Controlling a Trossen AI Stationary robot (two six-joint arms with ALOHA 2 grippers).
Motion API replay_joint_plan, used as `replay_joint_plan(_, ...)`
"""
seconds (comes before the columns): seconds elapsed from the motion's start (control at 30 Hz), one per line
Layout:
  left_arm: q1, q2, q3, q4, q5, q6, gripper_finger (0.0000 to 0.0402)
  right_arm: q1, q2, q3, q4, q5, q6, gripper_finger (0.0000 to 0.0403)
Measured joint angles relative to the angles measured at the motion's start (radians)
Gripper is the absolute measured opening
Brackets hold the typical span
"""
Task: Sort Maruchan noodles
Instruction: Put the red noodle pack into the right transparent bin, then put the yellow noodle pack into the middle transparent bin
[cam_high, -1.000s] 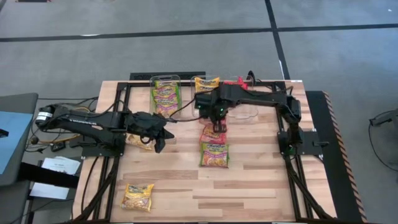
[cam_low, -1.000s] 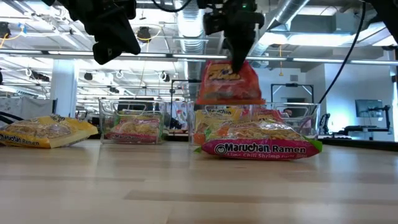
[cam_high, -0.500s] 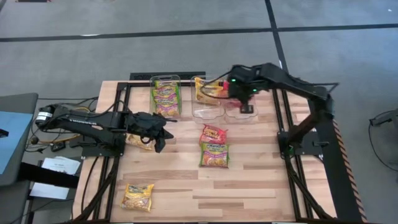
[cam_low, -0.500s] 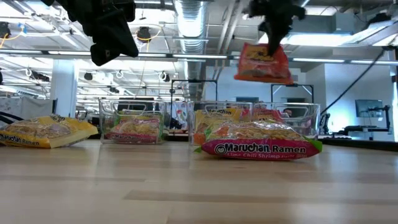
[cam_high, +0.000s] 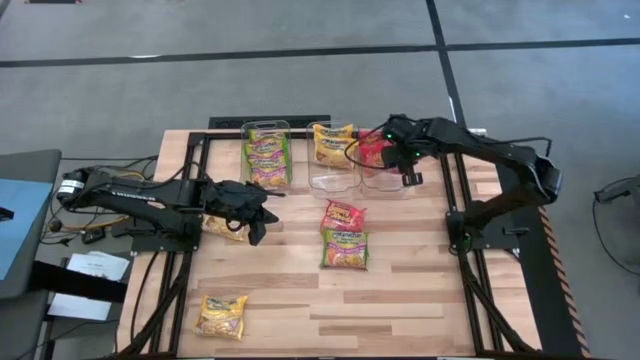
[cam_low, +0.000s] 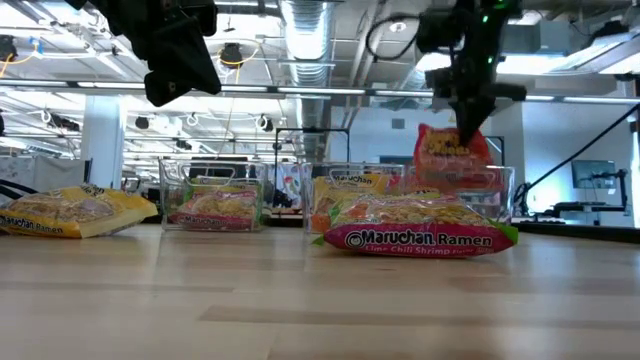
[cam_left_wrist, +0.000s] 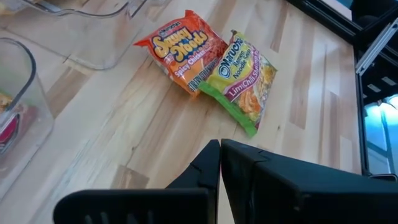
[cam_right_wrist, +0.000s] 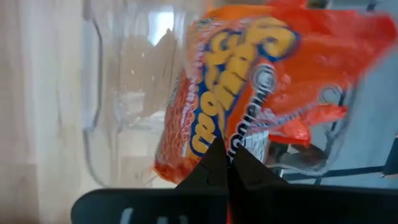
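Observation:
My right gripper (cam_high: 390, 152) is shut on a red noodle packet (cam_low: 455, 162) above the right clear bin (cam_high: 386, 178) at the far side. The packet's lower end dips behind the bin's rim in the low view. My left gripper (cam_left_wrist: 220, 163) is shut and empty, hovering over the table's left half (cam_high: 262, 215), beside a yellow packet (cam_high: 222, 227). Lying flat on the table are a red-orange packet (cam_high: 343, 214), a green packet (cam_high: 345, 248) and two yellow packets (cam_high: 221, 315). My right gripper pinches the red packet between its two fingers by its upper edge (cam_right_wrist: 231, 142), coming from above and pointing down. The packet hangs upright below the fingers, lifted clear of the table, with its lower end (cam_low: 452, 185) at the bin's opening.
The left bin (cam_high: 266, 155) holds green packets and the middle bin (cam_high: 333, 146) holds two yellow ones. All three bins stand in a row at the far edge. A black frame runs along the table's sides. Bare wood lies toward the near right.
My right gripper carried the red packet up from the table's middle, toward the far right, then lowered it over the right bin. The packet went from hanging above the table packets to dipping into the bin. Another red-orange packet stayed on the table.

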Motion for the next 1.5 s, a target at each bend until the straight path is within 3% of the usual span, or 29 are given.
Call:
replay_joint_plan(0.43, 0.000, 0.000, 0.000, -0.026, -0.020, 0.120, 0.0000, -0.025, 0.211, -0.005, 0.083, -0.014, -0.086, 0.0012)
replay_joint_plan(0.83, 0.000, 0.000, 0.000, -0.068, -0.031, 0.120, 0.0000, -0.071, 0.301, -0.002, 0.080, 0.034, 0.025, 0.0069)
replay_joint_plan(1.23, 0.011, 0.000, 0.000, -0.069, -0.031, 0.120, 0.0000, -0.070, 0.301, 0.127, -0.048, 0.035, 0.127, 0.0163)
replay_joint_plan(1.5, 0.059, 0.000, 0.000, -0.164, -0.031, 0.075, 0.0021, -0.063, 0.301, 0.278, -0.263, 0.036, 0.304, 0.0199)
